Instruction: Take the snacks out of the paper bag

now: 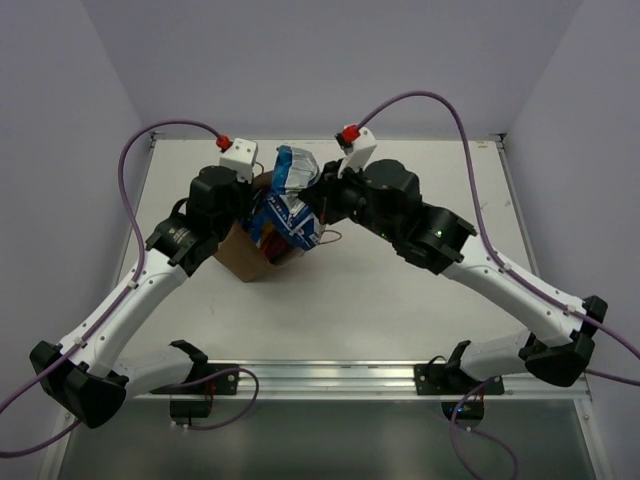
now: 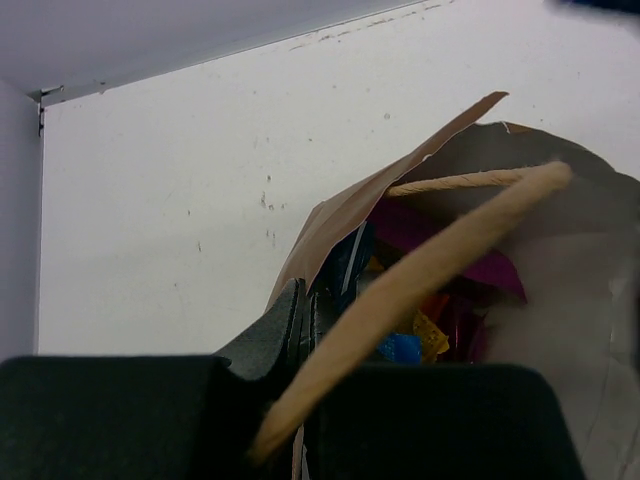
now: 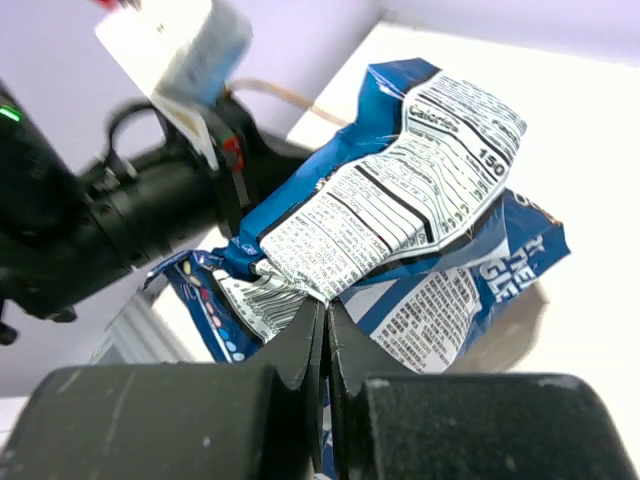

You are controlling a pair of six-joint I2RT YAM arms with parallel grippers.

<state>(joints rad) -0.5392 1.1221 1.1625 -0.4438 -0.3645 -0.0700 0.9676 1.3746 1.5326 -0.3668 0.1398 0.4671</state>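
Observation:
The brown paper bag (image 1: 243, 257) stands tilted between both arms, with its mouth toward the right arm. My left gripper (image 2: 305, 310) is shut on the bag's rim (image 2: 340, 215). A pale loop handle (image 2: 440, 265) crosses in front of the jaws. Inside the bag I see a magenta pouch (image 2: 440, 235), a yellow packet (image 2: 430, 335) and a blue one (image 2: 400, 347). My right gripper (image 3: 326, 320) is shut on a crumpled blue-white packet (image 3: 400, 190), which is lifted above the bag's mouth (image 1: 293, 168). Other folds of the same packet (image 3: 470, 290) lie just behind its white printed panel.
The white table (image 1: 400, 300) runs to a back edge and walls on three sides. The left arm's wrist (image 3: 100, 220) is close to my right gripper. Purple cables (image 1: 440, 110) arch over both arms. A metal rail (image 1: 330, 378) lines the near edge.

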